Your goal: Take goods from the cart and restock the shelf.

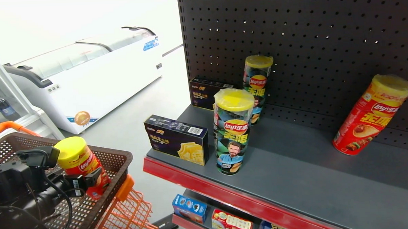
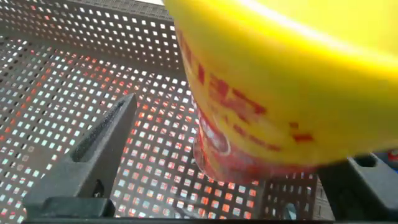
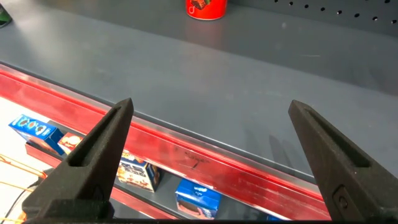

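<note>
Grey shelf (image 1: pixel 294 179) boards under a black pegboard are only partly stocked. Two boxes (image 1: pixel 176 139), two green cans (image 1: pixel 233 130) and a leaning red can (image 1: pixel 372 115) are already placed, and much room is left. Another can (image 1: pixel 81 159) is seen in the cart basket (image 1: pixel 124 158), straddled by the left gripper (image 1: pixel 76 163). Its fingers are spread, with a gap visible beside the can, so no grip is judged made yet. The right gripper (image 3: pixel 211 107) is held wide apart and empty over the shelf's front edge. Lifting and placing remain to be done.
</note>
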Controlling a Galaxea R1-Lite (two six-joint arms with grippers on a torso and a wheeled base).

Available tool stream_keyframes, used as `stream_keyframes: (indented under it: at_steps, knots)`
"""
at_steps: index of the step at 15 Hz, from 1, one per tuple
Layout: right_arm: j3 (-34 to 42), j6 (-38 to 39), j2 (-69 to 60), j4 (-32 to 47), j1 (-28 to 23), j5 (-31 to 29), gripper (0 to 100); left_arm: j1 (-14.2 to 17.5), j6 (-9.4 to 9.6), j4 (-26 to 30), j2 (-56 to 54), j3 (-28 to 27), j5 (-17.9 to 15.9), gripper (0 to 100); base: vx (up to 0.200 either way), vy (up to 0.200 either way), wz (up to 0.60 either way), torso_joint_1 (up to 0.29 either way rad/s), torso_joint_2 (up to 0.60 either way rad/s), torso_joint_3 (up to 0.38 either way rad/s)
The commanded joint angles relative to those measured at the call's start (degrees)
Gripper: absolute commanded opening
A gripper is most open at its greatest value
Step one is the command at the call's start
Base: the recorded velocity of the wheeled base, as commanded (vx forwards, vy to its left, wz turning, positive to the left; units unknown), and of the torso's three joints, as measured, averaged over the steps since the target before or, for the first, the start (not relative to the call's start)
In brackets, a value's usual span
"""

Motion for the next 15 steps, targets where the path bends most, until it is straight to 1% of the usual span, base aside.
stream_keyframes:
  at_steps: [1,6,7,9,14,15]
  knots:
    - [0.0,0.0,0.1,0.0,0.0,0.0,100,0.0,0.02,0.1,1.2,-1.0,0.0,100,0.000,0.000,0.00,0.000,0.00,0.000]
    - [0.0,0.0,0.1,0.0,-0.1,0.0,100,-1.0,0.02,0.6,2.8,-3.1,0.0,100,0.000,0.000,0.00,0.000,0.00,0.000]
    - [0.0,0.0,0.1,-0.1,0.0,0.0,100,-1.2,0.02,0.3,3.2,-3.5,0.0,0,0.000,0.000,0.00,0.000,0.00,0.000]
    - [0.0,-0.1,0.1,0.0,0.0,0.0,100,-1.7,0.19,0.7,3.4,-4.9,0.0,0,0.000,0.000,0.00,0.000,0.00,0.000]
    - [0.0,0.0,0.1,0.0,0.0,0.0,100,-2.0,0.46,0.2,3.0,-5.3,-0.1,0,0.000,0.000,0.00,0.000,0.00,0.000]
    - [0.0,0.0,0.1,0.0,0.0,0.0,100,-2.4,0.37,0.3,1.1,-5.3,-0.1,0,0.000,0.000,0.00,0.000,0.00,0.000]
